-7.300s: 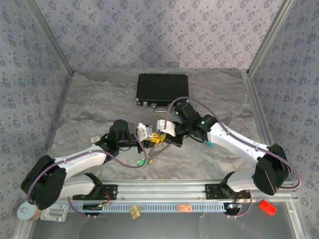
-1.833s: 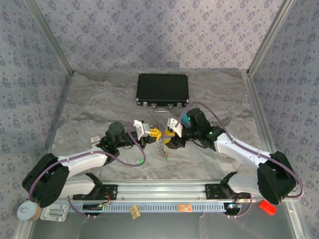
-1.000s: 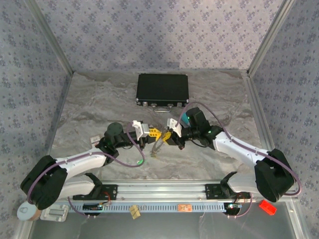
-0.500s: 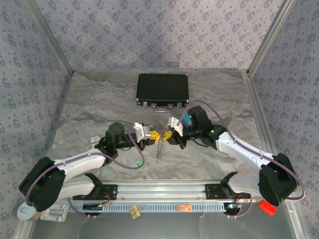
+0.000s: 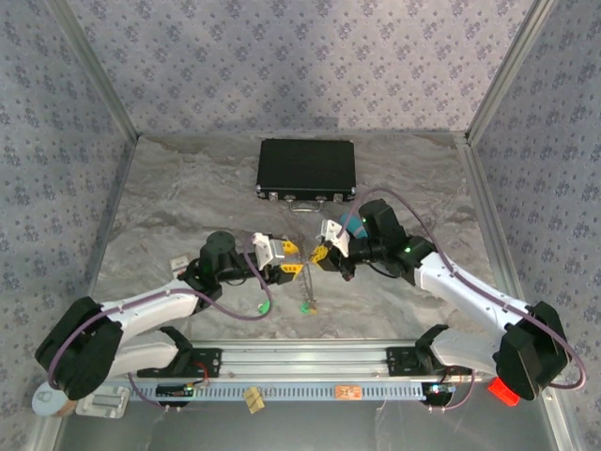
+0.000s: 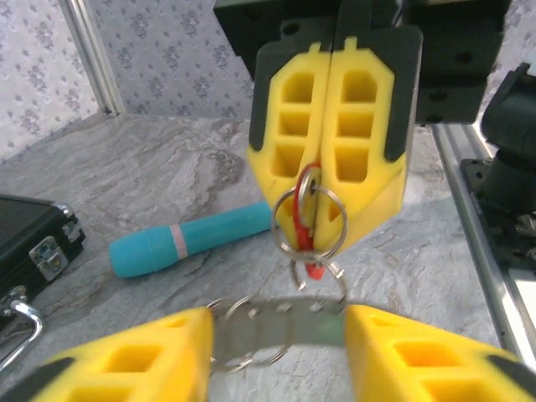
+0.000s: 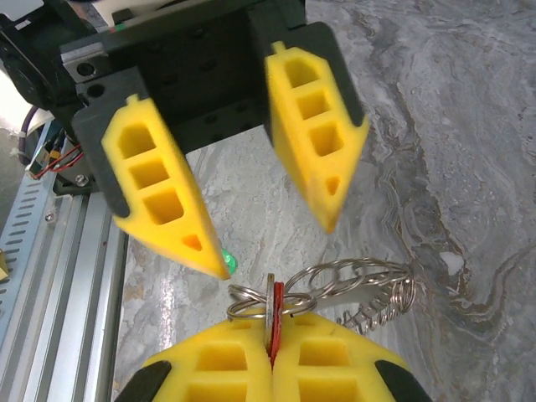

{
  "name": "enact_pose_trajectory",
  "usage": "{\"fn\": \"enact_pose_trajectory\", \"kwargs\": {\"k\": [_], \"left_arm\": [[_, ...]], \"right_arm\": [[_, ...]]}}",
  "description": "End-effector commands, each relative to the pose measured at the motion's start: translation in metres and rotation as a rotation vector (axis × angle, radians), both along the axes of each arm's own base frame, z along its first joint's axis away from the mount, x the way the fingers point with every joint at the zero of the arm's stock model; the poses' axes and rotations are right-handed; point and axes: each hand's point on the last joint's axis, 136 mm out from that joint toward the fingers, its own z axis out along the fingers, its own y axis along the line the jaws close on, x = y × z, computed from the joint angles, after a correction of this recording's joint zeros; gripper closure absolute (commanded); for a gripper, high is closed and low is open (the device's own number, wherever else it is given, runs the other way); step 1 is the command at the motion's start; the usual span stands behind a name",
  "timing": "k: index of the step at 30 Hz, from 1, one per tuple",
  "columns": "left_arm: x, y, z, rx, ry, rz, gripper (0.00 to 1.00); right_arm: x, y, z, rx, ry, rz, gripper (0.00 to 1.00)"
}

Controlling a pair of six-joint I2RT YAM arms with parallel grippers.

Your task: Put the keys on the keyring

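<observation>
My right gripper [image 7: 272, 339] is shut on a red key [image 7: 275, 311], edge up between its yellow fingers. The silvery keyring [image 7: 368, 280], a cluster of linked loops, is threaded through that key and trails away from it. In the top view the keyring [image 5: 307, 289] hangs down from the right gripper [image 5: 320, 254]. My left gripper [image 5: 282, 261] faces it, open. In the left wrist view the left gripper [image 6: 279, 335] has the blurred loops [image 6: 268, 328] between its spread fingers. A green key [image 5: 265, 305] lies on the table beneath, also seen as the green key [image 7: 228, 263].
A black case [image 5: 306, 169] with a metal handle lies at the back centre. A teal cylinder [image 6: 197, 239] rests on the marble table [image 5: 169, 207] behind the right gripper. The metal rail [image 5: 300, 362] runs along the near edge, with a red block [image 5: 503, 390] at its right.
The left gripper has opened and let go of the keyring. The loops now dangle straight down from the right gripper, which still pinches the red key.
</observation>
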Motion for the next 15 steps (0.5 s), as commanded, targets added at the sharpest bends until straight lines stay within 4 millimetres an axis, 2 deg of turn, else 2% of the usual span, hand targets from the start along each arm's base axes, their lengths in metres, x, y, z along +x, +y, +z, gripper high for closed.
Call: {"fn": "enact_pose_trajectory", "kwargs": {"k": [1,3,4,9,12,15], "left_arm": [[0.005,0.014,0.018,-0.07,-0.045,0.102,0.29],[0.01,0.026,0.024,-0.089,-0.052,0.176,0.05],[0.012,0.031,0.027,-0.093,-0.057,0.213,0.0],[0.04,0.073,0.048,-0.11,-0.08,0.505,0.0],[0.06,0.113,0.06,-0.139,-0.046,0.743,0.0],[0.07,0.151,0.073,-0.196,0.009,0.91,0.0]], "right_arm": [[0.001,0.002,0.026,0.017,-0.073,0.008,1.0],[0.001,0.003,0.028,0.008,-0.08,0.009,1.0],[0.001,0.003,0.029,0.003,-0.083,0.012,1.0],[0.008,0.015,0.033,-0.023,-0.098,0.03,1.0],[0.018,0.029,0.037,-0.03,-0.115,0.037,1.0],[0.031,0.05,0.044,-0.02,-0.135,0.044,1.0]]}}
